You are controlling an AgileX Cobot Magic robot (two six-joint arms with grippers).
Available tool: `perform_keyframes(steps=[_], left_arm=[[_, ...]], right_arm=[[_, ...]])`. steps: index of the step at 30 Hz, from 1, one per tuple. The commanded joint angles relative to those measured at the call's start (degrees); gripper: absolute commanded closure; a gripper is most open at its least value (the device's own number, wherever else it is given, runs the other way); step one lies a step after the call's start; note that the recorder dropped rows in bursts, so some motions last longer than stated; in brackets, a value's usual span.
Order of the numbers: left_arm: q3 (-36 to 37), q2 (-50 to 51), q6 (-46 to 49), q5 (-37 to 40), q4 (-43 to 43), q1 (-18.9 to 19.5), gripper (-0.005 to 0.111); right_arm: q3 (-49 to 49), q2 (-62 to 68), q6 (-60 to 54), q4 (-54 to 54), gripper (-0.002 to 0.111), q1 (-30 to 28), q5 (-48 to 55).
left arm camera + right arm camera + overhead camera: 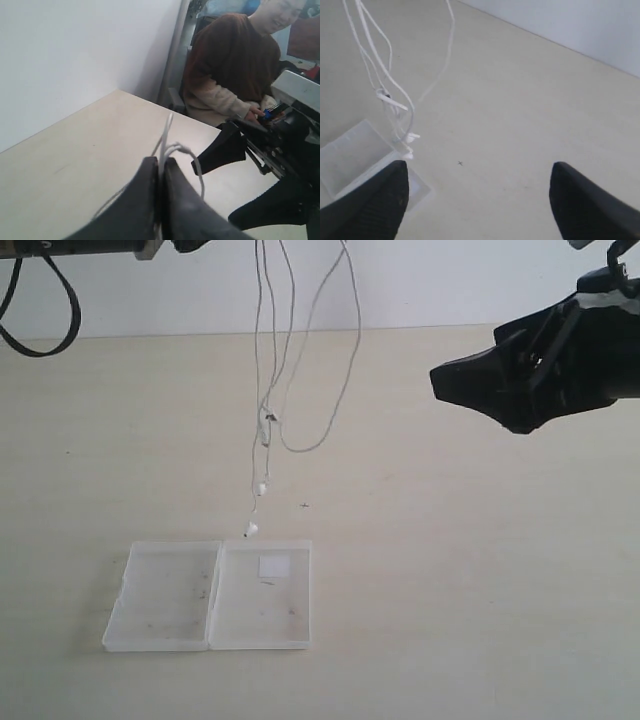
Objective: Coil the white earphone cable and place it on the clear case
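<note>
Pale wood-toned tabletop runs back to a plain white wall, and in the left wrist view a person in a brown sweater sits at its far end. The left hand is clenched on the white earphone cable, several strands of which come out between its fingers. From this hand the cable hangs straight down in long loose loops, clear of the tabletop. Two earbuds dangle at the low end of the cable, one above the other. Under the left hand lies the clear case, opened flat, with a small white sticker in the half nearer the right hand. The lower earbud hangs just over the case's far edge, near the hinge. The right hand is released, fingers wide apart and empty, raised off the tabletop well to the side of the hanging cable, with the case ahead of and below it
</note>
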Motion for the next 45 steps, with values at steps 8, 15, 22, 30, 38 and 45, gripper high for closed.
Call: perform_keyframes(steps=[8,15,22,30,38,45], left_arm=[[-2.33,1.78,-2.84,-4.48,0.54,0.23,0.107],[-2.33,2.25,-2.84,-4.56,0.54,0.23,0.107],[-2.33,2.24,-3.27,-4.71,0.54,0.23,0.107],[-2.33,2.24,-3.27,-4.7,0.38,0.23,0.107],[-2.33,2.27,-3.17,-2.69,0.57,0.23,0.107],[-2.33,2.27,-3.17,-1.47,0.34,0.23,0.107]], right_arm=[[0.14,-0.16,-13.1,16.19,0.034,-0.24,7.57],[0.14,-0.16,-13.47,16.19,0.034,-0.24,7.33],[0.14,-0.65,-9.73,16.19,0.034,-0.24,7.04],[0.14,-1.55,-7.82,16.19,0.034,-0.24,6.95],[0.14,-1.55,-6.87,16.19,0.034,-0.24,2.47],[0.14,-1.55,-6.87,16.19,0.034,-0.24,1.92]])
